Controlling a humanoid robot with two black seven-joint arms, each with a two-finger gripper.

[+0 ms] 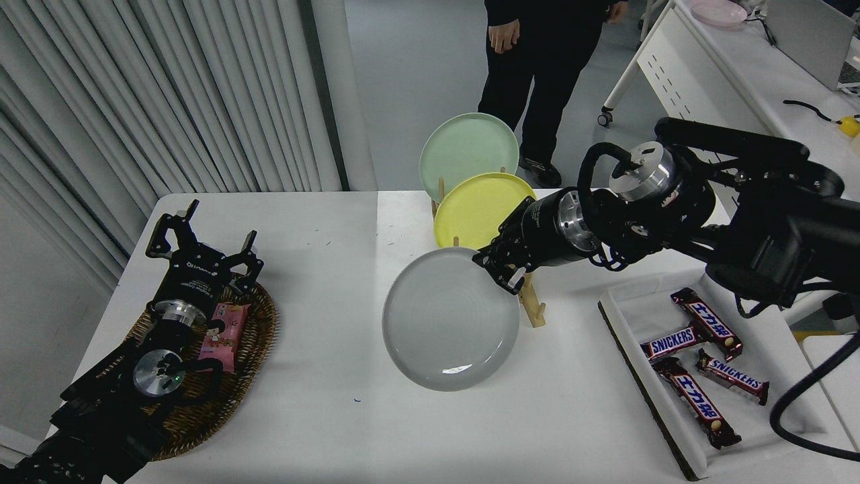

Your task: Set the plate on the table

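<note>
The light-grey plate (448,319) hangs over the middle of the white table (336,222), tilted, its lower rim close to the tabletop; contact cannot be told. My right gripper (500,269) is shut on its upper right rim, the arm reaching in from the right. Behind it, a yellow plate (478,207) and a pale green plate (467,144) stand upright in the wooden rack (534,306). My left gripper (201,245) rests open at the lower left, above a wicker basket.
The wicker basket (248,336) holds a pink snack pack (224,336). A white tray (631,296) at the right holds several chocolate bars. A person (544,40) stands beyond the far edge. A white perforated desk (678,67) is at the upper right.
</note>
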